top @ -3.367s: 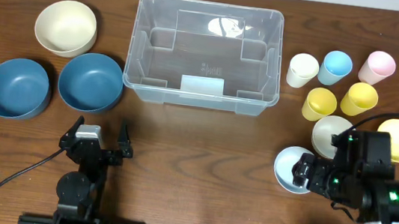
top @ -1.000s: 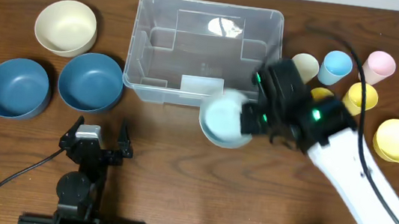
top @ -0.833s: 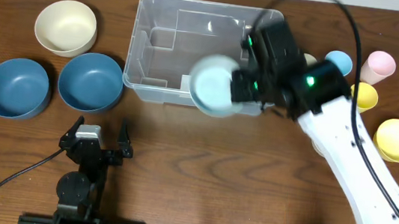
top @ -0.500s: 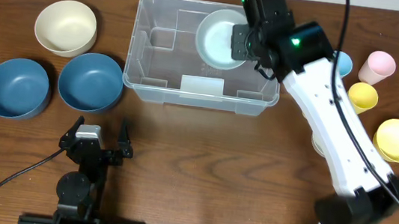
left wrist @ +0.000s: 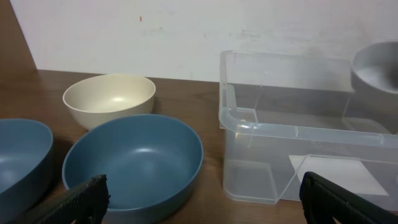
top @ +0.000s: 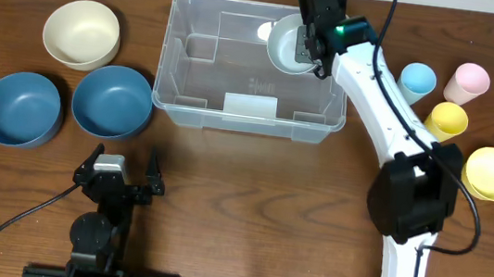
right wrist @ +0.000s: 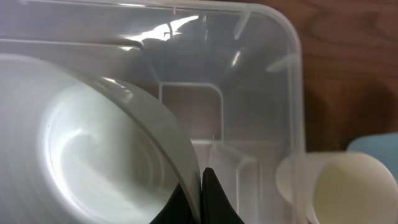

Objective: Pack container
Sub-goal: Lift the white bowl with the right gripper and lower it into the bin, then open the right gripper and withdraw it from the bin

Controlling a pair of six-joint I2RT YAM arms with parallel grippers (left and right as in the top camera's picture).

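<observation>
Plastic container [top: 247,125] at far centre, floor bare so far; pale bowl [top: 286,45] at its far-right corner, rim pinched in right gripper [right wrist: 202,180], not yet let go. Left gripper [top: 124,167] parked near, fingers spread, holding nothing. Apparently left to pack: cream bowl [top: 81,33] and blue bowls [top: 112,101] at left, cups [top: 418,80] and yellow bowl [top: 492,173] at right.

Right arm: smooth, rounded white moulded links [top: 376,90] joined by a bulky black elbow housing [top: 413,199]. The black wrist head [top: 321,5] carries a small green indicator light [top: 341,29]. A thin black cable [top: 394,1] rises from the wrist past the bench's back edge. Right fingers [right wrist: 214,199] are black and taper to a narrow point.

Left arm [top: 112,200]: all black and compact, with a silver-grey block [top: 108,166] on top and a round black base joint [top: 92,233]. Its own black lead [top: 9,223] curves toward the bench's front-left corner. Left fingers [left wrist: 81,200] are matte black.
</observation>
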